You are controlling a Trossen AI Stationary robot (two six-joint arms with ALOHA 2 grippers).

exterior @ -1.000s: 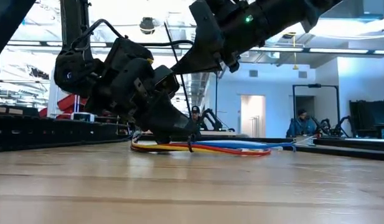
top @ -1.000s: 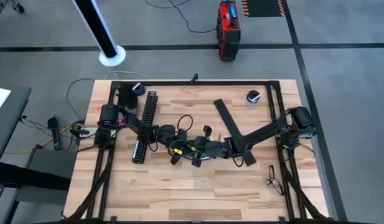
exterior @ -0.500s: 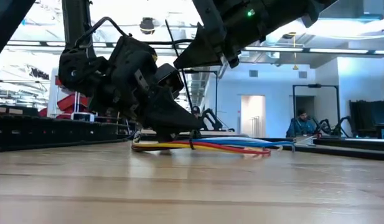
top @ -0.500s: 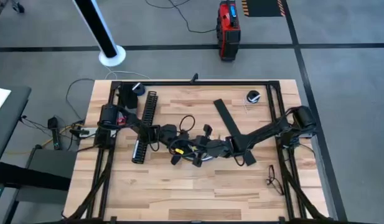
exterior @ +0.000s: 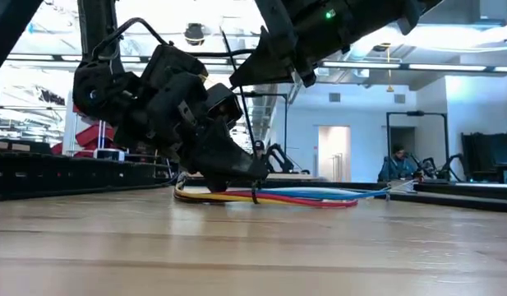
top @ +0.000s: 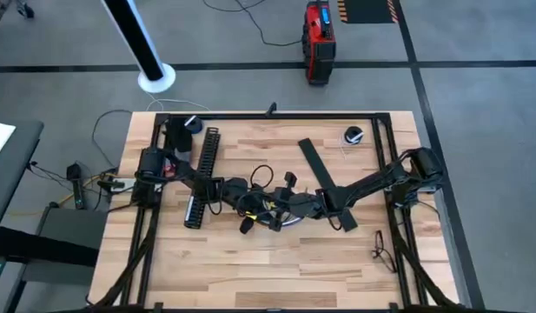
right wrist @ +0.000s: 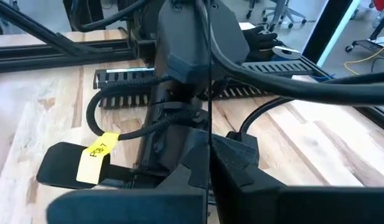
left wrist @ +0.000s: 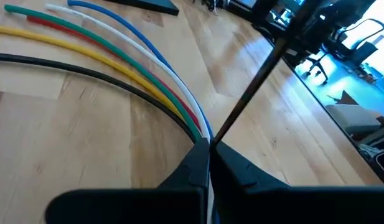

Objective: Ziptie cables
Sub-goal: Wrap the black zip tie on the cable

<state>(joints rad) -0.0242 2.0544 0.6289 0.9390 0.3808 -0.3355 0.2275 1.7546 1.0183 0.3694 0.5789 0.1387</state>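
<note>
Cables (left wrist: 148, 74): coloured bundle flat on tabletop (top: 250, 269) centre, strands gathered to one point for tying; left tool (left wrist: 208, 152) there, fingers closed on zip tie (left wrist: 254, 81). Right tool (right wrist: 208, 163) well above cables, fingers pressed together on same thin tie, likely tensioning.

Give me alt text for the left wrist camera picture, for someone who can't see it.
The left gripper, fingers shut, pinches a thin black zip tie that slants away over the wooden table. Beside it the cables, black, yellow, red, green, white and blue, curve in together under the fingertips.
</note>
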